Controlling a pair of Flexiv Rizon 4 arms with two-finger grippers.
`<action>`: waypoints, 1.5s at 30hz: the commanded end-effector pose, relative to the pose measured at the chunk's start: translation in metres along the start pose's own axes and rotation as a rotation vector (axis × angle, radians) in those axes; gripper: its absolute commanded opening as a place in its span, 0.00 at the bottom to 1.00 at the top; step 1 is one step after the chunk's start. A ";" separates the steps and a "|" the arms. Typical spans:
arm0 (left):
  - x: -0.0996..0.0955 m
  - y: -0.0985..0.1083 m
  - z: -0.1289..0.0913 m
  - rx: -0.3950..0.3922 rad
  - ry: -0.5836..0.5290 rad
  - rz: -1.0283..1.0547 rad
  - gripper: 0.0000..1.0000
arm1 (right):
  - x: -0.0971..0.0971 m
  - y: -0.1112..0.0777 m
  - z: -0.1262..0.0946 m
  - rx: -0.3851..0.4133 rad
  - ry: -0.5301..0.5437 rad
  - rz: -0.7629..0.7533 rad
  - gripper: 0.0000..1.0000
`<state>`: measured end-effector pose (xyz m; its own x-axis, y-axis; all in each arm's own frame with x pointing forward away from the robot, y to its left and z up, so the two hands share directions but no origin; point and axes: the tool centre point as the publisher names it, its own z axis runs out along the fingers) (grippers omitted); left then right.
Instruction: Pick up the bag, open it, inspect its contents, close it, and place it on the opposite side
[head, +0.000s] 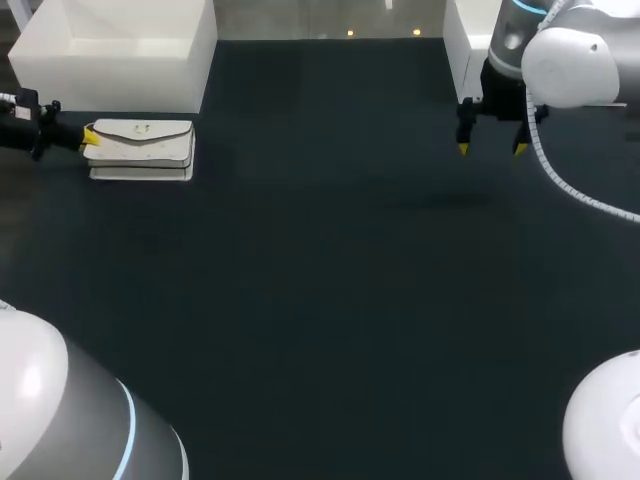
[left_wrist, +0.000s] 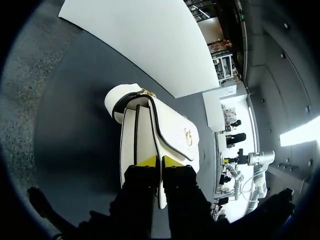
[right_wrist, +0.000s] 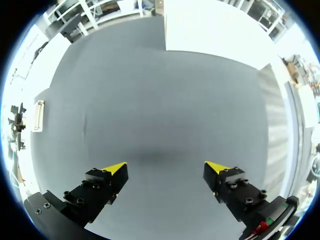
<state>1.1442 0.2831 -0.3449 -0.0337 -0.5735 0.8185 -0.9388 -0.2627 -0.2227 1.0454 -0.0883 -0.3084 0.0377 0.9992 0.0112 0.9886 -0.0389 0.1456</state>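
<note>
Head view: the white rectangular flap bag (head: 142, 148) lies far left on the dark table (head: 330, 300), just beside a white open box (head: 110, 50), with the left gripper (head: 88, 138) at its end. The right gripper (head: 492, 148) hangs far right, released and empty.

Left wrist view: the left gripper (left_wrist: 160, 161) is clenched on 1 thin black-edged panel of the bag (left_wrist: 172, 127).

Right wrist view: the right gripper (right_wrist: 166, 171) stands wide, the bag (right_wrist: 38, 115) well apart.

This thin hold may slip, so a slow, straight lift clear of the box seems best.

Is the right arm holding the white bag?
No, its fingers stand wide apart above the table with nothing between them.
</note>
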 end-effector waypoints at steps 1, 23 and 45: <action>-0.011 -0.011 -0.009 -0.194 0.038 -0.007 0.00 | 0.000 0.000 -0.001 0.001 -0.003 0.001 1.00; -0.053 -0.035 -0.038 -0.210 0.057 -0.065 0.00 | 0.000 0.000 -0.001 0.001 -0.003 0.001 1.00; -0.030 -0.035 -0.046 -0.230 0.061 -0.007 1.00 | 0.000 0.000 -0.001 0.001 -0.003 0.001 1.00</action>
<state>1.1632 0.3371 -0.3419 -0.0367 -0.5274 0.8488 -0.8500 -0.4301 -0.3040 1.0455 -0.0880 -0.3082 0.0380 0.9992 0.0101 0.9886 -0.0390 0.1451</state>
